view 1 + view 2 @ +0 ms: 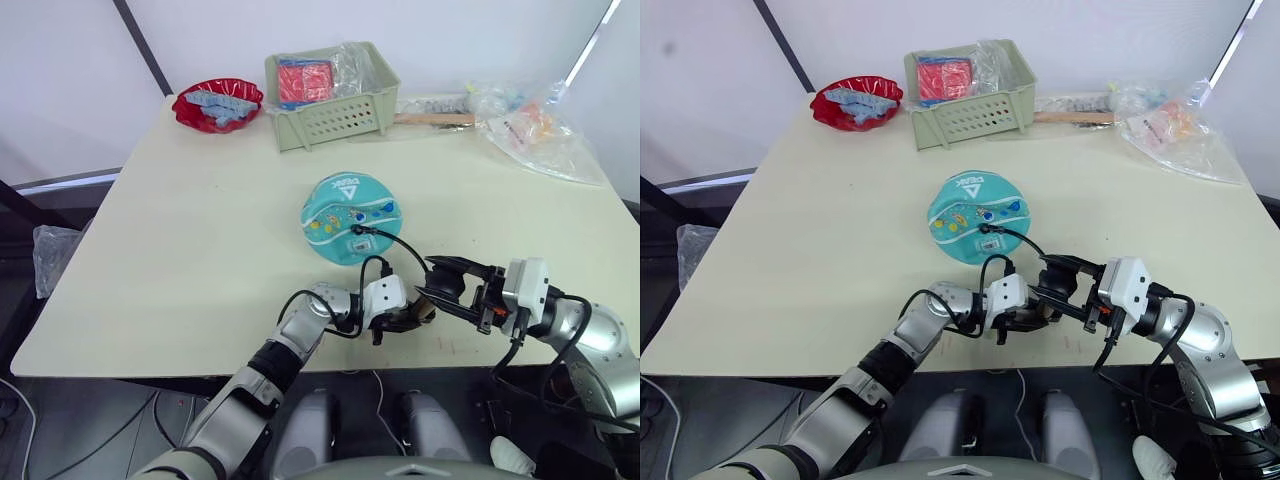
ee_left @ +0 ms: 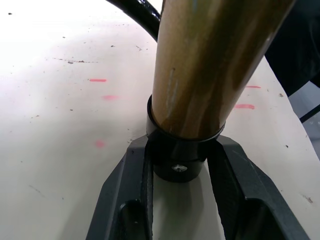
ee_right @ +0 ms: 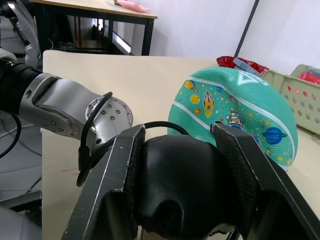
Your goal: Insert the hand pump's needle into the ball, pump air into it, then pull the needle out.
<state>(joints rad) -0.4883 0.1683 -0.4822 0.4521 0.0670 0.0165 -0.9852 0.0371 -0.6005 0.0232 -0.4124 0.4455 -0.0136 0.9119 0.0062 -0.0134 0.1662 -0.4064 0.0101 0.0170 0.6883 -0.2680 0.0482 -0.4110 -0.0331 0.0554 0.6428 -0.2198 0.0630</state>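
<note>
We judge pumping stage: needle (image 1: 362, 229) seated in ball (image 1: 351, 218), mid-table. Left gripper (image 1: 408, 318) pinches hand pump (image 2: 210, 70) foot end; right gripper (image 1: 432, 283) clamps T-handle (image 3: 182, 182). Needle pull-out left.

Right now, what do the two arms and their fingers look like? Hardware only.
Both arms are silver-grey metal with rounded joint housings and black upper segments. Each wrist carries a white boxy module ahead of the left gripper and right gripper. Loose black cables loop along both forearms. The fingers are matte black, flat and wedge-shaped, with a textured inner face. No markings are readable.
</note>
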